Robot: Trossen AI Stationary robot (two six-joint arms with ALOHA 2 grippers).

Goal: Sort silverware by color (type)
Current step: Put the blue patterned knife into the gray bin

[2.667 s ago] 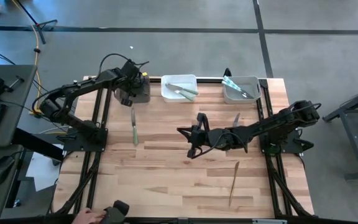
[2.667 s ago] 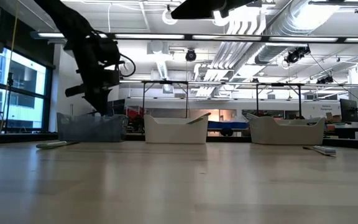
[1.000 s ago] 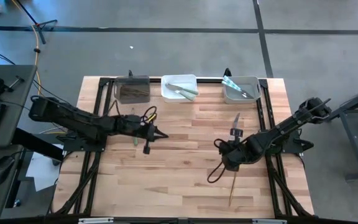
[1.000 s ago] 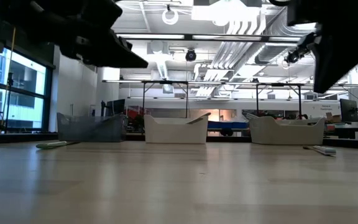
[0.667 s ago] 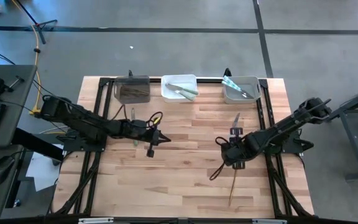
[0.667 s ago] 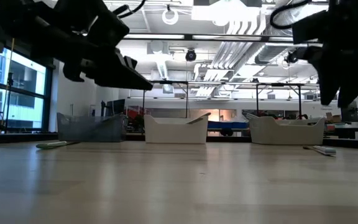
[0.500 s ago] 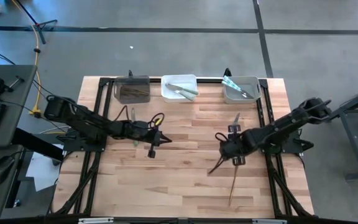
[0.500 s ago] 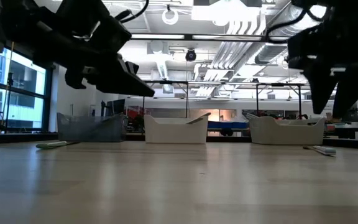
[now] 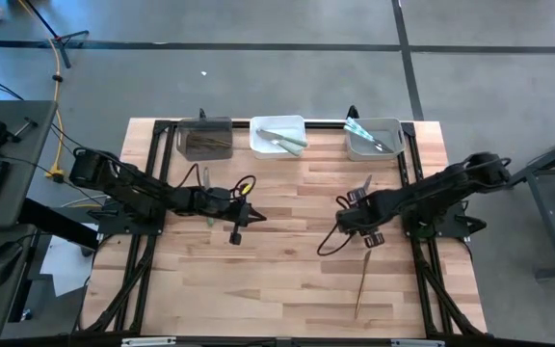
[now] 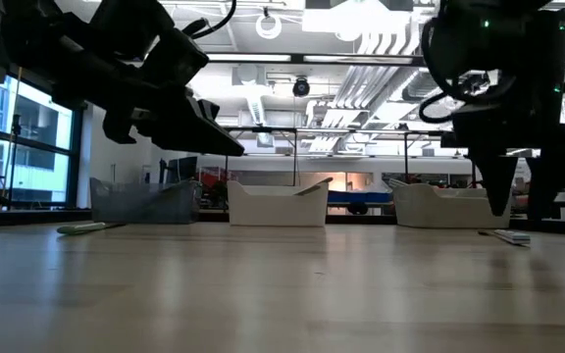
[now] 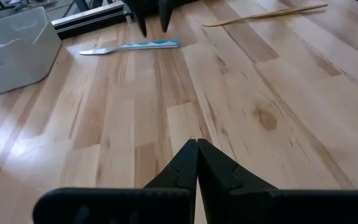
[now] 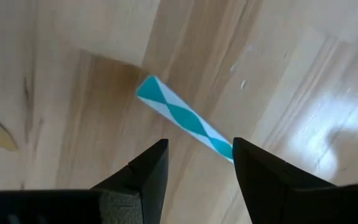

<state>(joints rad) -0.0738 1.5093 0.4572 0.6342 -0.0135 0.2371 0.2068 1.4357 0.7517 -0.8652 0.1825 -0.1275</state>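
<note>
The right hand (image 9: pixel 357 214) hangs low over the right half of the desk (image 9: pixel 287 280) with its two fingers (image 12: pixel 148 168) partly open and nothing between them; directly beneath the gap lies a piece of silverware with a light blue, diamond-patterned handle (image 12: pixel 182 118), flat on the wood and untouched. In the high view that blue-handled piece (image 9: pixel 364 185) shows just past the hand, toward the bins. A brown-handled piece (image 9: pixel 362 281) lies nearer the front edge of the desk, apart from the hand. The left hand (image 9: pixel 236 228) hovers over the left-centre of the desk, its fingers (image 11: pixel 194 163) pressed together into a point and holding nothing. Just behind its arm a pale green-handled piece (image 9: pixel 207 200) lies on the wood, partly hidden by the arm. Along the far edge stand three bins: a dark bin (image 9: pixel 204 125) on the left with something brownish inside, a white bin (image 9: pixel 254 135) in the middle holding pale green-handled pieces (image 9: pixel 283 140), and a grey bin (image 9: pixel 393 125) on the right holding light blue-handled pieces (image 9: pixel 364 133).
</note>
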